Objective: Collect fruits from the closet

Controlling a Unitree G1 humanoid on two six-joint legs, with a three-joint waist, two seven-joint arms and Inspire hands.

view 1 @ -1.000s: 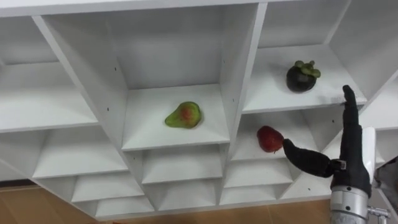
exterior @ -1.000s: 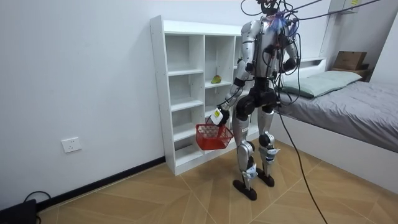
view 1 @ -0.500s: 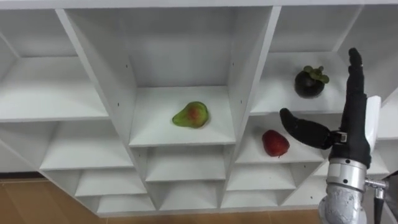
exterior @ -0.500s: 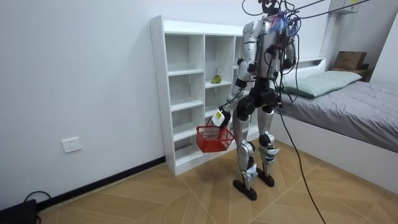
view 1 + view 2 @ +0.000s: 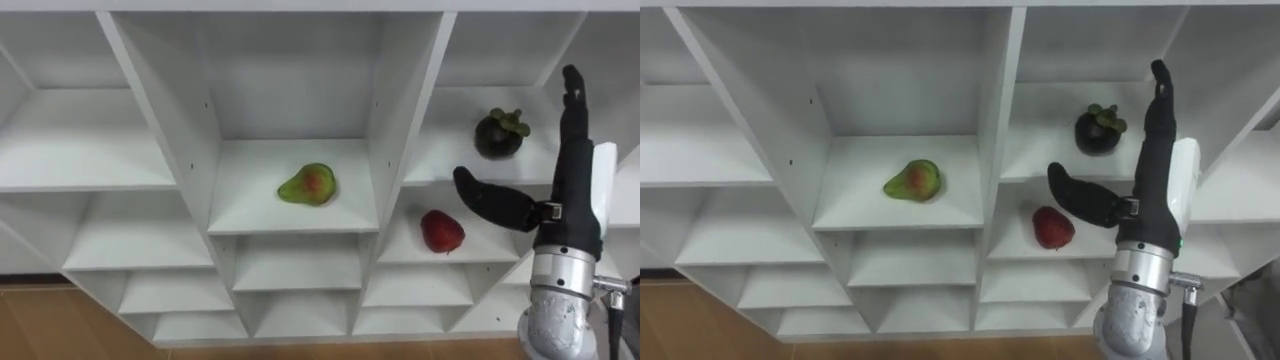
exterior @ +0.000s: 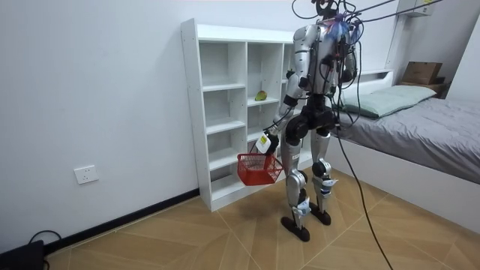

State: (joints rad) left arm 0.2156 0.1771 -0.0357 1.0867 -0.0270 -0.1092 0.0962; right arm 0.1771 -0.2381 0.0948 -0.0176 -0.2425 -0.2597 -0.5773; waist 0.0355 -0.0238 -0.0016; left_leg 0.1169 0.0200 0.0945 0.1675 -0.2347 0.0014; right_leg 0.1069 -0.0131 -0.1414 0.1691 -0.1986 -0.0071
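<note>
In the white closet [image 5: 400, 120], a green-and-red pear [image 5: 307, 185] lies in the middle compartment. A dark mangosteen [image 5: 501, 132] sits on the shelf to its right, and a red fruit [image 5: 441, 231] lies one shelf below that. My right hand [image 5: 570, 205] is raised in front of the right column, open, fingers straight up and thumb reaching left just above the red fruit, touching no fruit. In the room view I stand upright facing the closet, and my left hand [image 6: 264, 142] hangs low, shut on the handle of a red basket [image 6: 259, 168].
The other closet compartments [image 5: 90, 140] hold nothing. A bed [image 6: 420, 127] stands at the room view's right, to my right. Wooden floor [image 6: 225, 232] lies open on the room view's left, along a wall with a socket [image 6: 87, 175].
The view has levelled and shifted, so the camera moved. My right hand rose from beside the red fruit to up by the mangosteen shelf. The basket swung slightly.
</note>
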